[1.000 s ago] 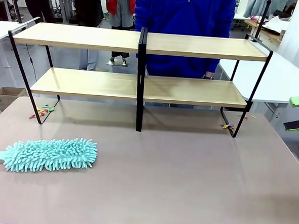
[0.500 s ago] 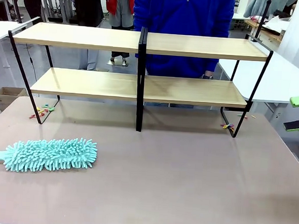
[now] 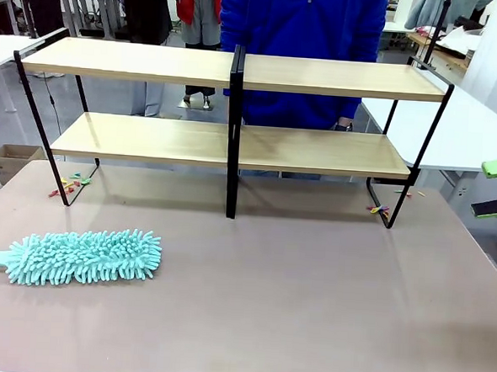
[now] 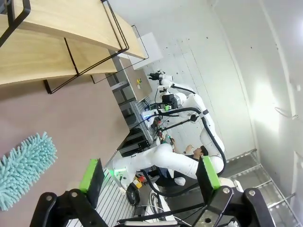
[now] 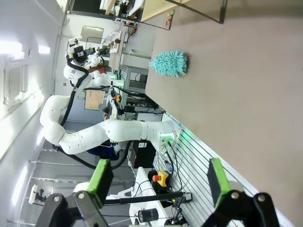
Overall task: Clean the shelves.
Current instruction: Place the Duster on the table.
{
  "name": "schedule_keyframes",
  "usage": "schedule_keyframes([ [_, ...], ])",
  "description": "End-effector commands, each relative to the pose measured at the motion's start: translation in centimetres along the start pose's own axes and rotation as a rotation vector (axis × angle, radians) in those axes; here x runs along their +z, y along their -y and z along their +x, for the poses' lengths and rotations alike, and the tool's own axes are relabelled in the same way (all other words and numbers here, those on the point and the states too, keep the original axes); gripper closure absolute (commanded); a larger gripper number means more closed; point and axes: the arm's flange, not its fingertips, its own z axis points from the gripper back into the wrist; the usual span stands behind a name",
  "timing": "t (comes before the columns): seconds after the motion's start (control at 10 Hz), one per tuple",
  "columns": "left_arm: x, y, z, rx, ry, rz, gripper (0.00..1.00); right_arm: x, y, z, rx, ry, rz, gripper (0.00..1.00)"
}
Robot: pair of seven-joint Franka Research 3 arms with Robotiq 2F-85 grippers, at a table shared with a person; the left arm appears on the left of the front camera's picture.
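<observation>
The shelves [image 3: 239, 72] stand across the far half of the table: two long light wooden boards on a thin black frame with a black central upright. They also show in the left wrist view as the shelves [image 4: 52, 42]. A fluffy teal duster [image 3: 84, 256] lies flat on the table at the front left, clear of both arms. My left gripper [image 4: 149, 174] is open and empty, well off the duster [image 4: 23, 172]. At the right edge, beside the table, my right gripper [image 3: 495, 188] is open and holds nothing. The right wrist view shows the right gripper [image 5: 157, 181] and, far off, the duster [image 5: 169, 64].
A person in a blue top [image 3: 304, 38] stands right behind the shelves. Small coloured clips lie by the frame's left foot [image 3: 71, 185] and right foot [image 3: 379, 211]. A white table [image 3: 480, 133] adjoins at the right. A cardboard box [image 3: 10, 159] sits on the floor at the left.
The person behind the shelves has shifted slightly to the left. Duster, shelves and the right gripper have not moved.
</observation>
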Motion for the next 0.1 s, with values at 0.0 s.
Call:
schedule_keyframes([
  [0.0,-0.10,-0.08,0.04,-0.028,0.014,-0.032,0.00,-0.01,-0.11,0.33,0.027,0.010,0.024,0.00],
])
